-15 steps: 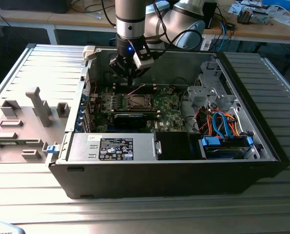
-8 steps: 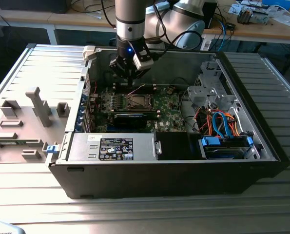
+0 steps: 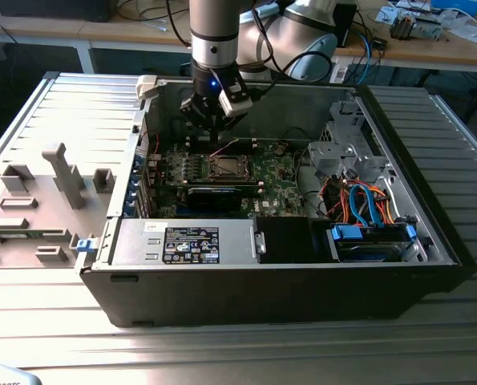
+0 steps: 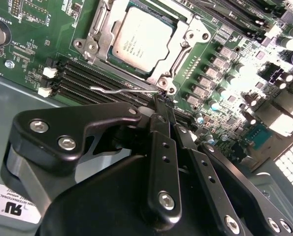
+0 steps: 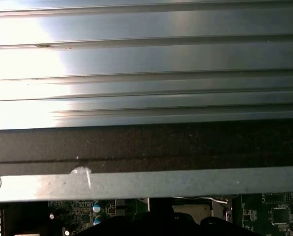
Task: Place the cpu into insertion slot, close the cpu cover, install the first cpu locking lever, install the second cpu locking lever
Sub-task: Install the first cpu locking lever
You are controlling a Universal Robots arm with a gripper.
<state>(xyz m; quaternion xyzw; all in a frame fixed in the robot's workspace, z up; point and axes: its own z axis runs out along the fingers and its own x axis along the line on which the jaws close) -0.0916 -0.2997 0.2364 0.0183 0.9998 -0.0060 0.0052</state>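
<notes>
One claw (image 4: 158, 101) beside cpu cover (image 4: 98, 37) edge

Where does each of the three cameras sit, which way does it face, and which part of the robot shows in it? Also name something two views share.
Exterior view: off the arm, looking down into the open computer case; the arm and gripper hang over the motherboard.
Second wrist view: on the arm, looking past the gripper, shut by a thin wire lever, toward the cpu seated under the cpu cover.
First wrist view: on the arm, facing the case wall and the ribbed table.
Shared: the motherboard.
</notes>
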